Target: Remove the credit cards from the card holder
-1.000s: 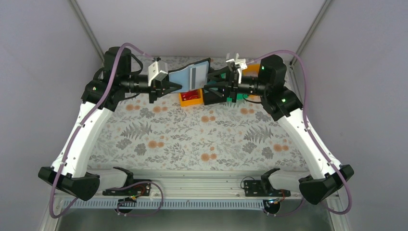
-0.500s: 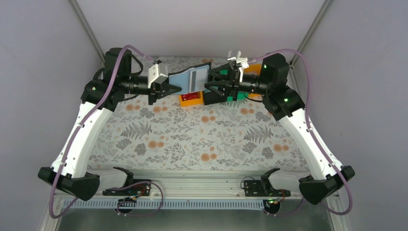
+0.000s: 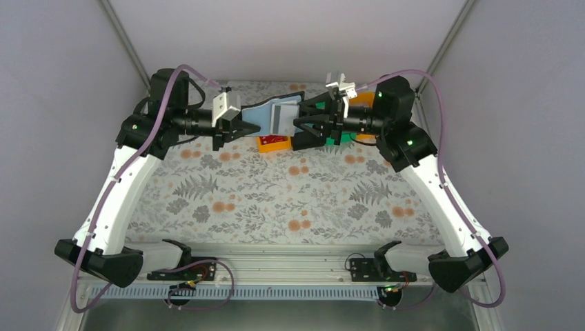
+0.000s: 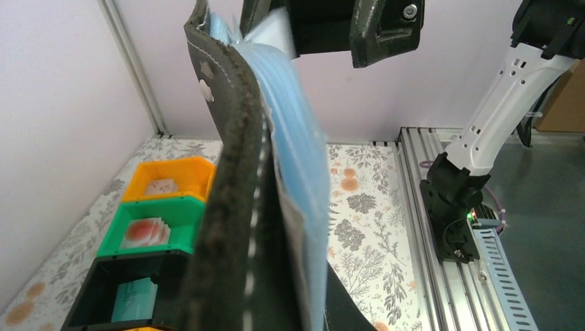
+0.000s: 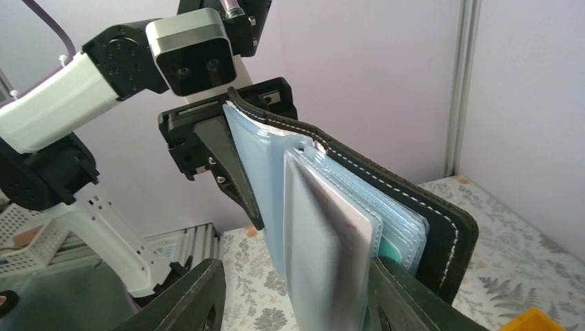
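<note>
The cards point(image 5: 324, 234) sit in the clear sleeves of the holder point(image 3: 274, 114), which hangs open in the air over the far end of the surface point(image 3: 276, 207), near the bins point(image 3: 272, 143) and between the two arms. The left gripper point(image 3: 252, 127) is clenched on one edge of the holder and carries it. The right gripper point(image 3: 299, 122) has its jaws part open, straddling the opposite edge where one pale card juts from its sleeve, and we see no pad pressing on it. We judge the cards light, stiff and slick (thin plastic, with little to bite on), so the hold belongs on the flat faces of the jutting end, with the pull straight along the sleeve. The holder's stitched black cover looks soft, and we expect it to flex or swing about the left grip if the pull goes askew. Much is hard to read: the jutting card is blurred in the right wrist view, the left wrist view shows the holder only edge-on, and we cannot count the cards tucked behind.
</note>
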You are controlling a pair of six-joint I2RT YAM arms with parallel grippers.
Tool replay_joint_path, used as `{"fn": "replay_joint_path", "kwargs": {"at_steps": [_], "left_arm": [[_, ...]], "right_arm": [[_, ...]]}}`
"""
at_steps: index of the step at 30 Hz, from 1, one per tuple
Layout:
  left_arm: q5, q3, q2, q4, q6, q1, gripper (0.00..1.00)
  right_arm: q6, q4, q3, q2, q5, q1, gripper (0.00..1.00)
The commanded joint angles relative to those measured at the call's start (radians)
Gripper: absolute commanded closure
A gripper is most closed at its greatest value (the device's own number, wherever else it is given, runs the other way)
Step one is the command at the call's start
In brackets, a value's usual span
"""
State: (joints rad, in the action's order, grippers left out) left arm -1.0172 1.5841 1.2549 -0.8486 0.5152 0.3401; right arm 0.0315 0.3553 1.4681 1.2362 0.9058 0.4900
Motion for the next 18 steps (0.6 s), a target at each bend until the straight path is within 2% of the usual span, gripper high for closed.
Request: {"fn": "replay_joint_path", "kwargs": {"at_steps": [1,10,14,18], "left_arm": [[-0.023,0.032,0.003,0.044,-0.015,-0.002,0.98],[0.015,0.025,0.013,0.08,-0.066,-0.002,0.98],[0.013,0.018,0.006,0.086,-0.079,-0.002,0.98],[0.009,0.01,-0.001,0.091,-0.086,-0.002,0.98]], "right_arm": [[0.023,-0.016,-0.008,0.005,0.063,0.015,0.48],[0.06,-0.035,-0.006,0.009,0.054,0.073,0.52],[0.077,-0.049,-0.009,0.012,-0.039,0.11,0.53],[0.096,-0.038,-0.003,-0.006,-0.195,0.117,0.59]]}}
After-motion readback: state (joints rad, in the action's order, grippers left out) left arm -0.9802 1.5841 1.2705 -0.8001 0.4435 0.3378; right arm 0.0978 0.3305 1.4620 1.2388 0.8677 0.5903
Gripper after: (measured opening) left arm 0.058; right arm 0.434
